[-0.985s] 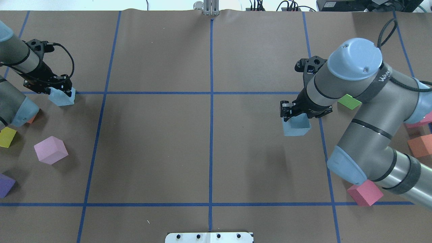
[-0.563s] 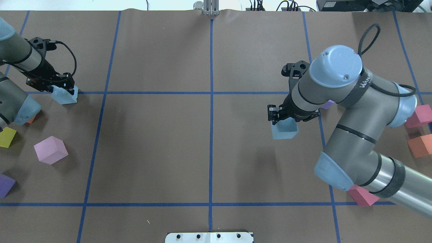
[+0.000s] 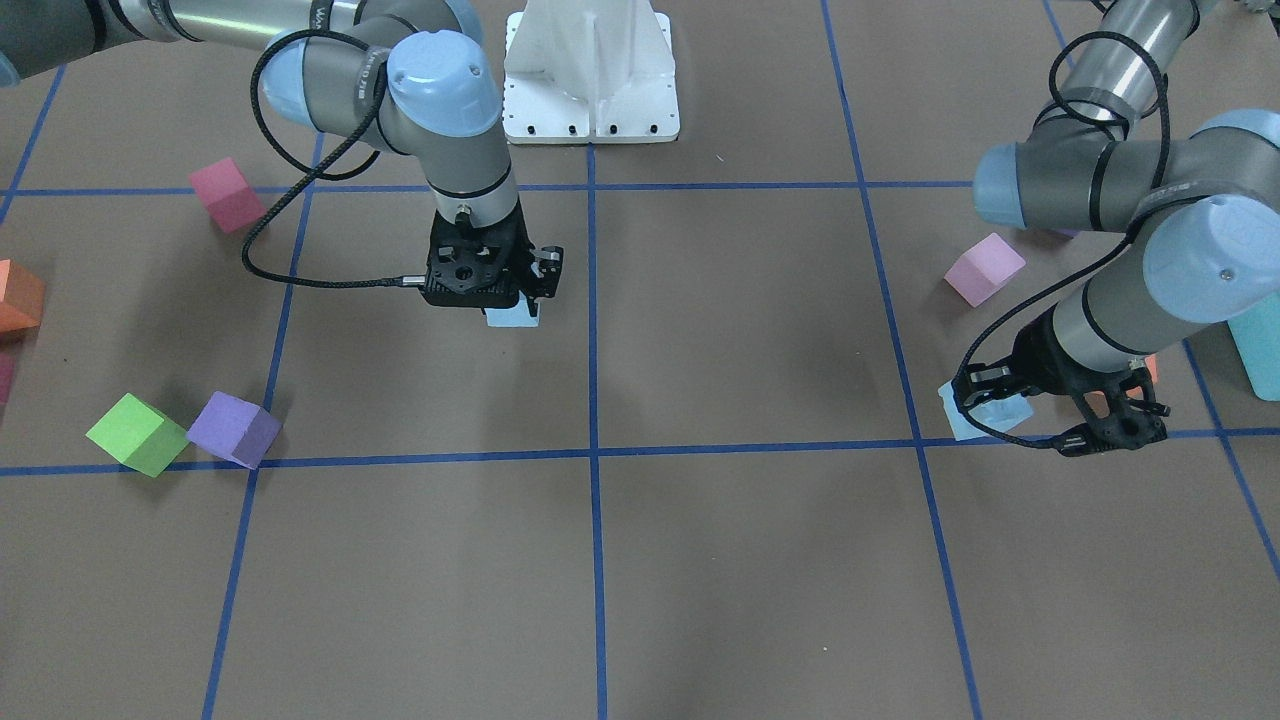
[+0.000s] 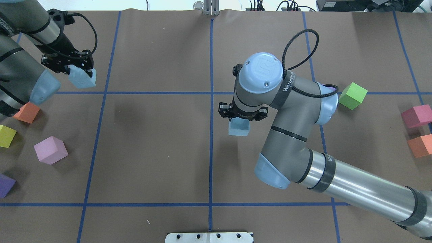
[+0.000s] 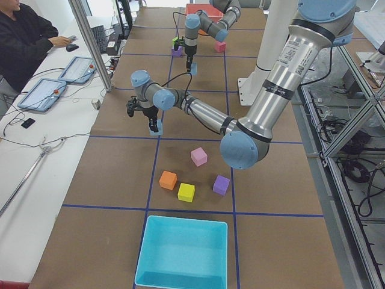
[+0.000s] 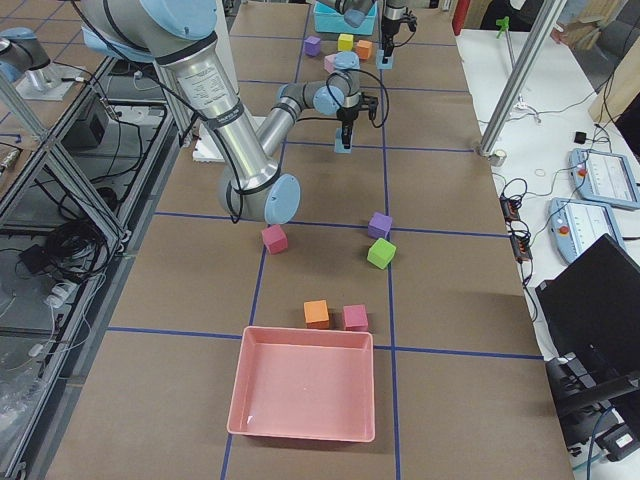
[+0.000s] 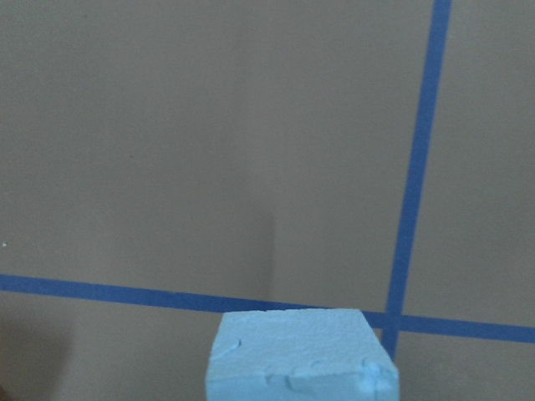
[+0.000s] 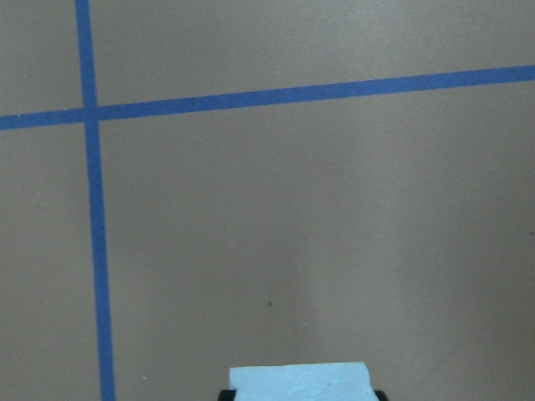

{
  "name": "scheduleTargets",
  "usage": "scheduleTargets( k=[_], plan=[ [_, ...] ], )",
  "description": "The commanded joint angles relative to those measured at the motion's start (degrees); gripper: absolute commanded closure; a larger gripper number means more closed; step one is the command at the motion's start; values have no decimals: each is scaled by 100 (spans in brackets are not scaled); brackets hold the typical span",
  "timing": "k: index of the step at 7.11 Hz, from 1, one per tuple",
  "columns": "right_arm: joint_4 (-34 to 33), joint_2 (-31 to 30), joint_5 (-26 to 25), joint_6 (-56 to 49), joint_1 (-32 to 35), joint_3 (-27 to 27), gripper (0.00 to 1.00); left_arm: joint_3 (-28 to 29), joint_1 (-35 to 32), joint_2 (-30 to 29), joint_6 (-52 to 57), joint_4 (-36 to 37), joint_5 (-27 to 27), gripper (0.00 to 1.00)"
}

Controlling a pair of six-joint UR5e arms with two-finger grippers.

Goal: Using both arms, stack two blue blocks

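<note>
My right gripper (image 4: pixel 240 118) is shut on a pale blue block (image 4: pixel 239 129) and holds it just right of the centre line, above the table. The front view shows this block (image 3: pixel 512 317) under the black gripper, and it fills the bottom edge of the right wrist view (image 8: pixel 301 382). My left gripper (image 4: pixel 80 71) is shut on the other blue block (image 4: pixel 83 78) at the far left, above the table by the cross line. This scuffed block also shows in the left wrist view (image 7: pixel 297 355) and in the front view (image 3: pixel 968 415).
A green cube (image 4: pixel 352 96), a magenta cube (image 4: pixel 416 115) and an orange cube (image 4: pixel 420 145) lie at the right. An orange cube (image 4: pixel 27 112), a yellow cube (image 4: pixel 6 136), a pink cube (image 4: pixel 50 150) and a purple cube (image 4: pixel 6 185) lie at the left. A teal tray (image 5: pixel 180 253) and a pink tray (image 6: pixel 305 385) sit at the table's ends.
My right gripper has carried its blue block leftward to near the centre line. My left gripper has lifted its blue block and moved it farther from the robot and slightly right.
</note>
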Motion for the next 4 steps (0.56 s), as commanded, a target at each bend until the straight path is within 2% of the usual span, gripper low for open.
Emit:
scheduleTargets(
  k=[1, 3, 4],
  plan=[
    [41, 530, -156, -6, -24, -654, 47, -27, 22, -430, -652, 114, -69, 44],
    [898, 681, -307, 2, -59, -1304, 47, 26, 153, -668, -1013, 114, -254, 44],
    [1007, 690, -307, -41, -77, -1420, 47, 17, 171, -721, -1110, 114, -254, 44]
  ],
)
